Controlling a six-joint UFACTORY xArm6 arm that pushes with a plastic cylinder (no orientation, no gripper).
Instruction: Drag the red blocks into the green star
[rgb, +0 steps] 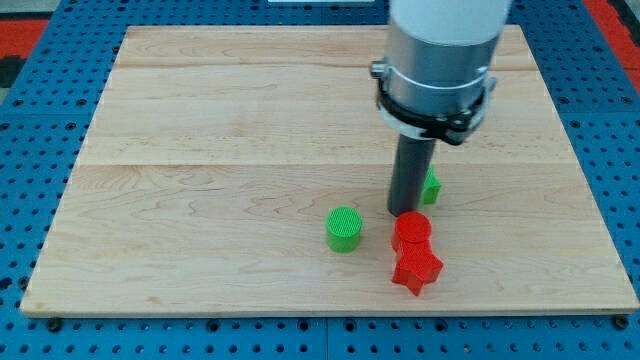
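A: Block count?

B: Four on the wooden board (200, 150). Two red, two green. Red cylinder (412, 231) and red star (416, 268) sit right of centre, close to the near edge. Cylinder is on the far side, star on the near side, the two touching or as good as.

A: Greens?

B: Green cylinder (344, 228) stands upright, just left of the red cylinder, with a clear gap between them. The other green block (431, 187) is mostly hidden behind the rod. Only a sliver shows on the rod's right side, so I can't confirm the shape from here. It's just beyond the red pair, slightly right.

A: Is that the star target?

B: Can't tell. Too little of it is visible.

A: Jaws?

B: None on this arm. It ends in a plain dark rod, so nothing opens, closes or grips. My tip (405, 213) is down at board level, right at the far edge of the red cylinder, touching or nearly so. It sits between the red cylinder and the half-hidden green block.

A: Holding anything?

B: No. At most it makes contact with the red cylinder's top edge. The red star is on the other side of the cylinder, away from the tip.

A: Surroundings?

B: A blue pegboard (30, 150) surrounds the board on all sides.
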